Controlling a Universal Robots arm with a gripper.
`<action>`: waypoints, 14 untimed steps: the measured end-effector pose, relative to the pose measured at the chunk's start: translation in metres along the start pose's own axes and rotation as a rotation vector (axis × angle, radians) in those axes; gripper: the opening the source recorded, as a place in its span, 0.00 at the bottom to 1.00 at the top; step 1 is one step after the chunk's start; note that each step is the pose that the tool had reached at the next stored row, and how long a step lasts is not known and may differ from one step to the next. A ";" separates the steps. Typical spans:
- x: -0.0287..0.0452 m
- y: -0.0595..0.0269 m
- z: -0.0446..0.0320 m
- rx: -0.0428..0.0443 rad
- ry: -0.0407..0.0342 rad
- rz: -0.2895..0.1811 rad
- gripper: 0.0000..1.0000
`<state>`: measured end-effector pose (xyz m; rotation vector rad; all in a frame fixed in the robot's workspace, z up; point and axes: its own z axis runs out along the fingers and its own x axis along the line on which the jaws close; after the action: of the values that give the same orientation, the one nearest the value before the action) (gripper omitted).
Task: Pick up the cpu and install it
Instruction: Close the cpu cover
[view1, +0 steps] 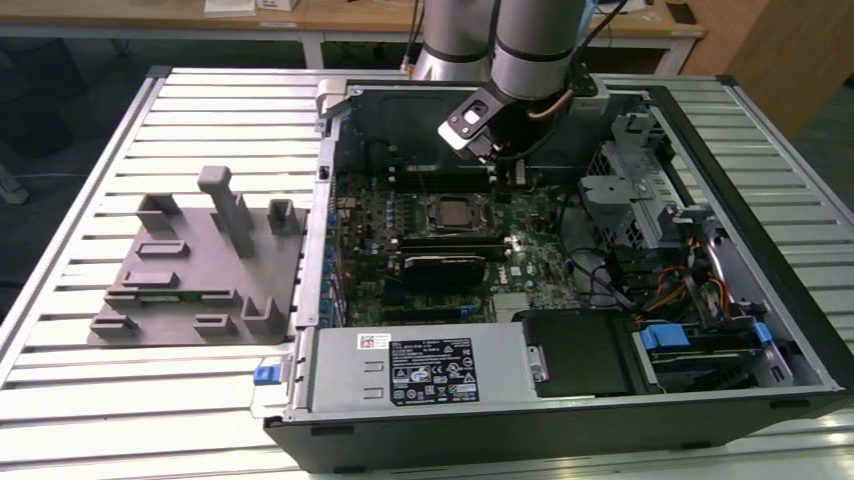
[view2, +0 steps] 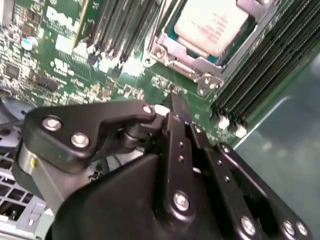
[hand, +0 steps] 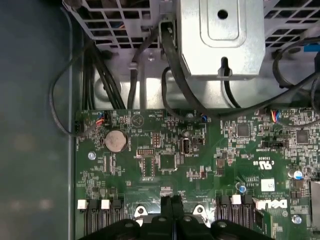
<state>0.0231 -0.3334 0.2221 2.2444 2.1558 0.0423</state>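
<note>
The small, flat, square cpu with a silvery-white metal top (view2: 210, 25) sits seated inside the metal-framed socket (view2: 182, 56) on the green motherboard (view2: 60, 65). The black gripper (view2: 174, 107) hangs just beside that socket, its fingers closed together and clear of the chip.

The case (view1: 561, 432) lies open on top, leaving the green board (view1: 363, 232) reachable from above. Over the chip (view2: 212, 25) in its metal-framed socket (view2: 182, 56) the air is free. Memory slots (view2: 112, 25) flank the socket on 2 sides. The gripper (view2: 173, 109), fingers pressed together, hangs low just beside the socket. A black block (view1: 447, 270) rises near the socket. At the exterior view's right, a metal cage (view1: 627, 190) and tangled cables (view1: 681, 290) crowd the case. Outside it, a grey fixture (view1: 187, 270) with upright posts stands on the slatted table (view1: 200, 110).
</note>
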 end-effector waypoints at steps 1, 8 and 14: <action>0.0000 0.0000 0.0001 -0.0001 0.0002 0.000 0.11; 0.0000 0.0000 0.0000 0.0000 0.0001 0.000 0.11; 0.0000 0.0000 -0.0001 -0.0001 0.0002 0.000 0.11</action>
<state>0.0231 -0.3334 0.2222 2.2444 2.1559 0.0425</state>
